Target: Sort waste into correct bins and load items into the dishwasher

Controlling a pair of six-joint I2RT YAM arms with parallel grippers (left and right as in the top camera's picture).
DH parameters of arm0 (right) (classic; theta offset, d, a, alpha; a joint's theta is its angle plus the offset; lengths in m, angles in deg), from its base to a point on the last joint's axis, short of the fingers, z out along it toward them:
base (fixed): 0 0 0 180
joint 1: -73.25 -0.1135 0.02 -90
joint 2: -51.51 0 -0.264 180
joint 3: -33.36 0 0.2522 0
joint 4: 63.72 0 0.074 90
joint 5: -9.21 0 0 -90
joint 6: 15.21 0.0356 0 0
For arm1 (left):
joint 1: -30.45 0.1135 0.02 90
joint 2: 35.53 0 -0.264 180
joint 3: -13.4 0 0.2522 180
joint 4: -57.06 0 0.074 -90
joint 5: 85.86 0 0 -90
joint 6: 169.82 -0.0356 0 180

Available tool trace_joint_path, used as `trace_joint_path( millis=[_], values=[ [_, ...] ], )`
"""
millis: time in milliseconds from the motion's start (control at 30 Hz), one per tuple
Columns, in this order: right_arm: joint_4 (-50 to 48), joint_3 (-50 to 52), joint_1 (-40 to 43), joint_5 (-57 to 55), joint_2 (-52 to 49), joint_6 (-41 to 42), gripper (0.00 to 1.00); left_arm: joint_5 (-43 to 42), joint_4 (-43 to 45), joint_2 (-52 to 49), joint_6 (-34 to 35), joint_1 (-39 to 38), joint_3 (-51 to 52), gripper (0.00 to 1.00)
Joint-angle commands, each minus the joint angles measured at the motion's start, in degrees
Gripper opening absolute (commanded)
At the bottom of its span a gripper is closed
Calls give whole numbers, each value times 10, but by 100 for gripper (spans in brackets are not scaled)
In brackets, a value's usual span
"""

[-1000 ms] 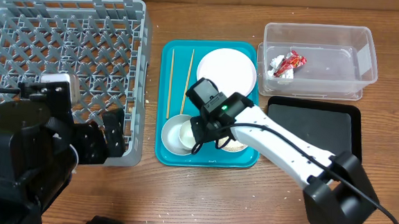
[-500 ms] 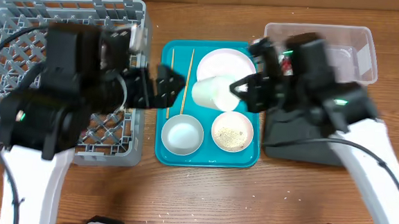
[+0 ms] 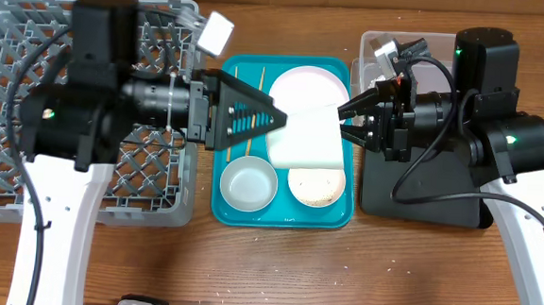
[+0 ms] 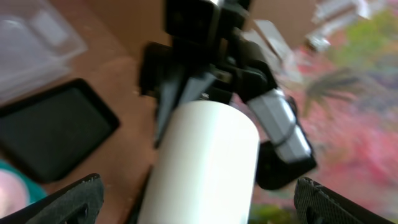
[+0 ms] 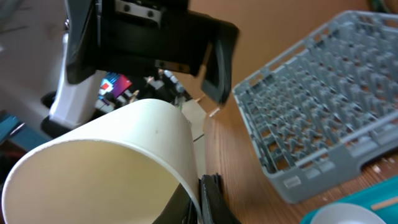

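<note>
Above the tray [image 3: 220, 173], the right gripper [image 3: 346, 119] clamped the cup [image 3: 306, 140] from 3 o'clock while the left gripper [image 3: 276, 120] gaped at 9 o'clock, so a premature release risked dropping it.

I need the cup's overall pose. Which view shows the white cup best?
Overhead: the white cup shows nearly whole, sideways over the teal tray. The left wrist view gives only its blurred, cropped side wall; the right wrist view, its rim and some outer wall.

Your L arm [image 3: 76, 112] & R arm [image 3: 485, 66], either side of teal tray [image 3: 282, 218]: blk housings, white links, green LEDs, blk cables.
</note>
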Motion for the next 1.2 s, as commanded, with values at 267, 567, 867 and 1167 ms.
trace_joint_path(
  millis=[267, 567, 867, 1167],
  values=[
    [-57, -10, -5, 35, 8, 39, 4, -57, -11, 0, -62, -66, -5, 69],
    [-57, -10, -5, 4, 8, 54, 4, -60, -26, 0, -51, -68, -5, 84],
    [-89, -10, -5, 2, 8, 67, 4, -56, -45, 0, -51, -68, -5, 63],
    [-113, -10, -5, -15, 8, 99, 4, -59, -47, 0, -35, -68, -5, 91]
  ],
)
